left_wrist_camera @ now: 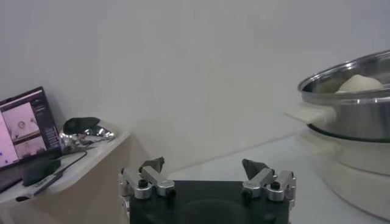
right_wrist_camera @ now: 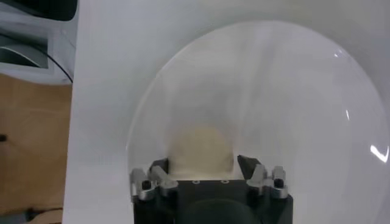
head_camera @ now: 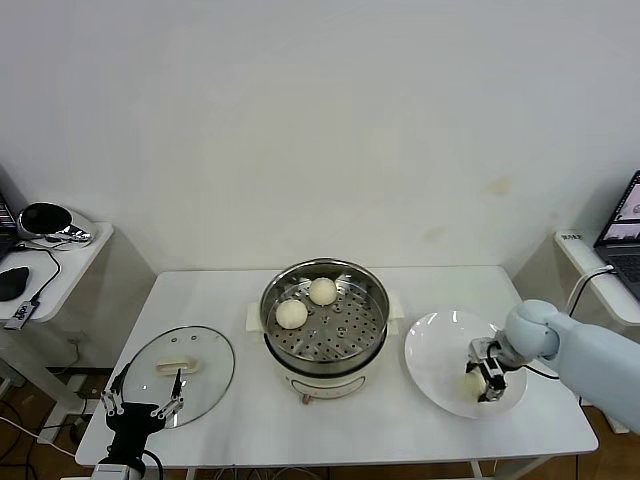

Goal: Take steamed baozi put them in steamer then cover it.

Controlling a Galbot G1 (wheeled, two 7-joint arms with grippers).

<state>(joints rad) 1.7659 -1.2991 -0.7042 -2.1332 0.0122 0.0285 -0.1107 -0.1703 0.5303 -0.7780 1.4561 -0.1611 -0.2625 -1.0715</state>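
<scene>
Two steamed baozi (head_camera: 292,313) (head_camera: 322,291) lie on the perforated tray of the steamer (head_camera: 372,330) at the table's middle. A third baozi (head_camera: 474,382) (right_wrist_camera: 200,149) rests on the white plate (head_camera: 440,350) (right_wrist_camera: 274,91) to the right. My right gripper (head_camera: 483,378) (right_wrist_camera: 203,161) is down on the plate with its fingers still open and closing on that bun's two sides. The glass cover (head_camera: 200,385) lies flat on the table at the left, handle up. At the front left edge my left gripper (head_camera: 150,380) (left_wrist_camera: 204,163) hovers open and empty by the cover. From the left wrist, the steamer (left_wrist_camera: 347,91) shows with a baozi (left_wrist_camera: 361,83) in it.
A side table (head_camera: 60,270) on the left carries a black mouse (head_camera: 12,282), cables and a shiny object (head_camera: 45,222). A laptop (head_camera: 625,235) sits on a shelf at the far right. The steamer stands between the cover and the plate.
</scene>
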